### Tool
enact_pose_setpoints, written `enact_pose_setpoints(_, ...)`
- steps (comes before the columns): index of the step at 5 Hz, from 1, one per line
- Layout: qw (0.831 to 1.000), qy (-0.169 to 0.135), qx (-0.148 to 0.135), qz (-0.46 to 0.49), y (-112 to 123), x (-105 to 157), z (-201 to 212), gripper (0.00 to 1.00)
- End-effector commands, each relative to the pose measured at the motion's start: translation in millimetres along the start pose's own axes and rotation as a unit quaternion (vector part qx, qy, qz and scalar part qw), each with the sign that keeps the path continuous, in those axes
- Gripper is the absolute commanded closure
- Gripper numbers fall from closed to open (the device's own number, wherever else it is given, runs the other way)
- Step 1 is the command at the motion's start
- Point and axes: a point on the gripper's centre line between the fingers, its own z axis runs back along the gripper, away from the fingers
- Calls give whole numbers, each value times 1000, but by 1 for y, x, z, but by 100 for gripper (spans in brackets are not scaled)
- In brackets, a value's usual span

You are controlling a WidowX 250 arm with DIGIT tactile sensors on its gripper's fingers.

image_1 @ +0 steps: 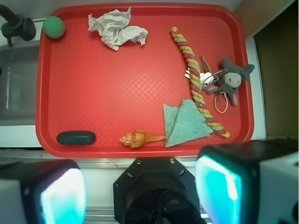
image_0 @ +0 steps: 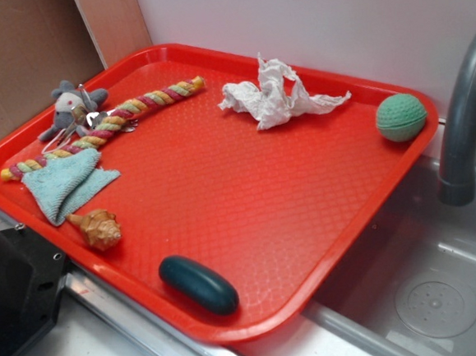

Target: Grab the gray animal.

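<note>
A large red plastic tray point(image_1: 140, 140) with a raised rim fills most of the wrist view, resting on a pale surface beside a steel sink at the left edge of the frame. The rim seems to be there to keep the loose items from sliding off.

Scattered across the tray, largest first: a long braided rope of yellow, green and pink strands point(image_1: 196, 84) running diagonally at the right; a crumpled white paper towel point(image_1: 117, 30) at the upper middle; a folded light-blue cloth point(image_1: 184, 123) at the lower right, its edge touching the rope; a dark green oval bar point(image_1: 76, 137) at the lower left; an orange spiral seashell point(image_1: 138, 139) just beside the cloth; a green knitted ball point(image_1: 53, 26) at the upper left.

The small gray plush mouse with round ears point(image_1: 231, 79) lies at the tray's right edge, against the rope, its metal key ring trailing below it.

The robot's two black fingers with glowing teal pads point(image_1: 63, 196) sit wide apart and empty at the bottom of the frame, well apart from the mouse, which lies up and to the right.
</note>
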Motion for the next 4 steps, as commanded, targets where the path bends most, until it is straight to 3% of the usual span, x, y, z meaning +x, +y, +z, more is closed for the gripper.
enact_pose_setpoints(1,1000,0,0,0,0,0,0,0)
enact_pose_setpoints(2,989,14,93,114,51,45,-54,0)
enact_pose_setpoints(3,967,-18,91,238,91,57,-101,0)
enact_pose_setpoints(4,927,-66,80,359,113,63,-126,0)
